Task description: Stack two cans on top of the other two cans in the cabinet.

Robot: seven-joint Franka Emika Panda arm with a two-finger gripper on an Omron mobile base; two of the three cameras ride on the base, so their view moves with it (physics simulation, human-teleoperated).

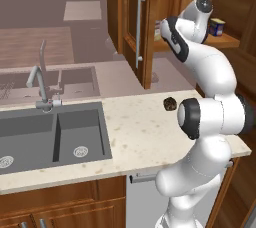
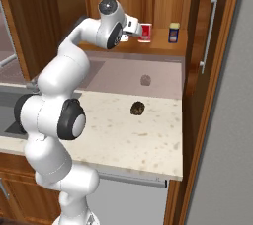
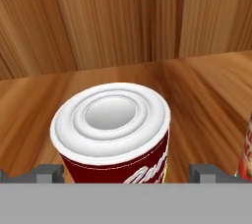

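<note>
One red can (image 2: 145, 32) is the thing to watch: in the right base view it stands on the cabinet shelf (image 2: 163, 46) at upper centre, with the gripper (image 2: 135, 29) right up against its left side and the dark-blue can (image 2: 173, 32) a little further right. Lower down in that frame a small dark lump (image 2: 137, 108) sits on the speckled counter (image 2: 148, 140). In the left base view the arm covers most of the shelf; the blue can (image 1: 216, 26) peeks out at upper right, the cabinet door (image 1: 135, 27) with its long silver handle hangs open at upper centre, and the sink (image 1: 55, 137) fills the lower left. In the hand view the red can (image 3: 114, 134) sits dead centre with its pale top facing the camera, the two fingertips (image 3: 47, 174) low on either side, and a sliver of another red can (image 3: 246, 149) at the right edge. The fingers look spread with the can between them, not squeezing yet as far as I can tell. For a good grab I'd say come in square, close around the middle of the can, lift straight up, and don't clip the neighbour.
</note>
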